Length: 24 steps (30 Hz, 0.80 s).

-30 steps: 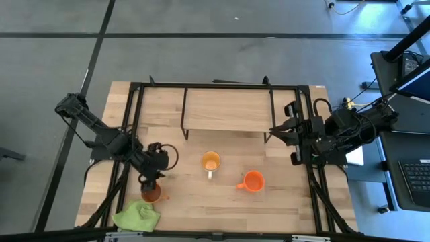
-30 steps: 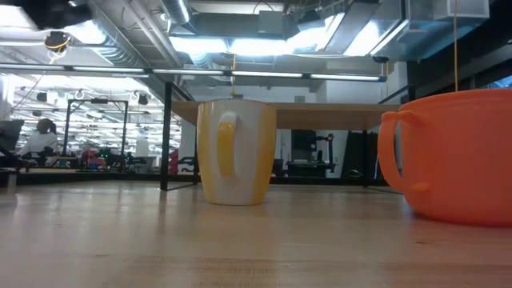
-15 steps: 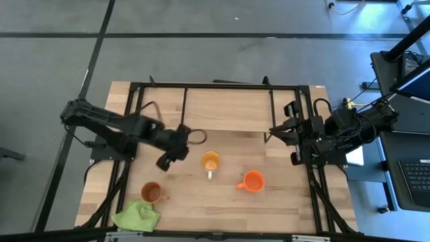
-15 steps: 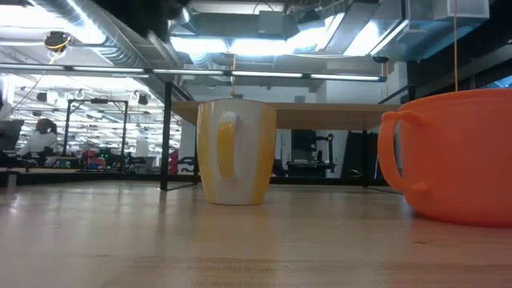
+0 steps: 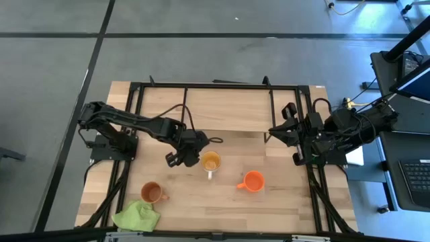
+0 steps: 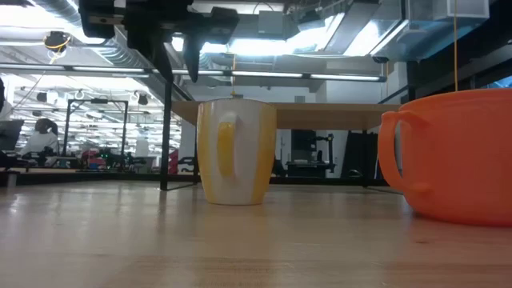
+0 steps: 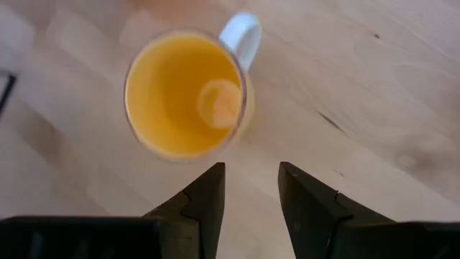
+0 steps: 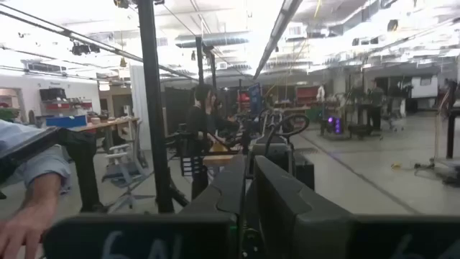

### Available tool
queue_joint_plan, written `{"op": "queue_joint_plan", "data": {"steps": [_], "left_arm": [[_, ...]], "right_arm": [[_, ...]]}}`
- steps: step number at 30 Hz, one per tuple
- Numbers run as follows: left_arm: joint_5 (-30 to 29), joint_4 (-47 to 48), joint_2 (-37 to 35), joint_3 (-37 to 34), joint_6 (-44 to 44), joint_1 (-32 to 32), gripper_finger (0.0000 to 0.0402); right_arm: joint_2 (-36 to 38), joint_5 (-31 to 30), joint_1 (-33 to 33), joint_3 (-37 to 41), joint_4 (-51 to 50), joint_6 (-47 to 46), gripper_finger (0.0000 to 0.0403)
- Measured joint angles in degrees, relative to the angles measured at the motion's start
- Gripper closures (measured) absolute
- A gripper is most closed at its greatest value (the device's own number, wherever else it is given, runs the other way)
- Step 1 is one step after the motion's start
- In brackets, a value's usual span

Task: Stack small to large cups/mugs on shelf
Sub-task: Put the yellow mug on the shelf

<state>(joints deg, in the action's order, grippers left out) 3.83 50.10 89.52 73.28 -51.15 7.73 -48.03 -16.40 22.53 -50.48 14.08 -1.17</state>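
**A:** Your left gripper (image 5: 180, 158) hangs above the table just beside the white mug (image 5: 211, 162), on the side away from the orange mug (image 5: 252, 181). Its fingers (image 7: 205, 198) stand parted with only bare tabletop between them, so it carries nothing.

**B:** And the right one?

**A:** Your right gripper (image 5: 275, 131) waits at the right end of the shelf (image 5: 228, 109), off the table surface. Its wrist view shows the two fingers lying close together with nothing between them.

**B:** How much of the stacking is done?

**A:** By my reading, none. The shelf board is bare. All three mugs stand upright and separate on the wooden table (image 5: 201, 208): the white one near the middle, the orange one nearer your right arm, and the brown mug (image 5: 152, 193) well apart toward the front, next to the lime-green cloth (image 5: 137, 217).

**B:** So what's left?

**A:** Everything: you have yet to grasp a mug, nest the three by size, and set them on the shelf.
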Motion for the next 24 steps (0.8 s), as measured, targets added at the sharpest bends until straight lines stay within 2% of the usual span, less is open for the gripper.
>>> {"op": "queue_joint_plan", "data": {"steps": [7, 15, 24], "left_arm": [[-1.0, -3.4, 1.6, 0.0, -3.3, 1.4, 0.0277], [-4.1, -6.3, 5.2, 0.0, -11.8, 3.4, 0.0277], [-4.8, -6.9, 7.7, 0.0, -12.5, 3.8, 0.0277]], "right_arm": [[0.0, 0.0, 0.0, 0.0, -2.5, -1.8, 0.0368], [0.0, 0.0, 0.0, 0.0, -2.5, -1.8, 0.0368], [0.0, 0.0, 0.0, 0.0, -3.1, -7.2, 0.0368]]}}
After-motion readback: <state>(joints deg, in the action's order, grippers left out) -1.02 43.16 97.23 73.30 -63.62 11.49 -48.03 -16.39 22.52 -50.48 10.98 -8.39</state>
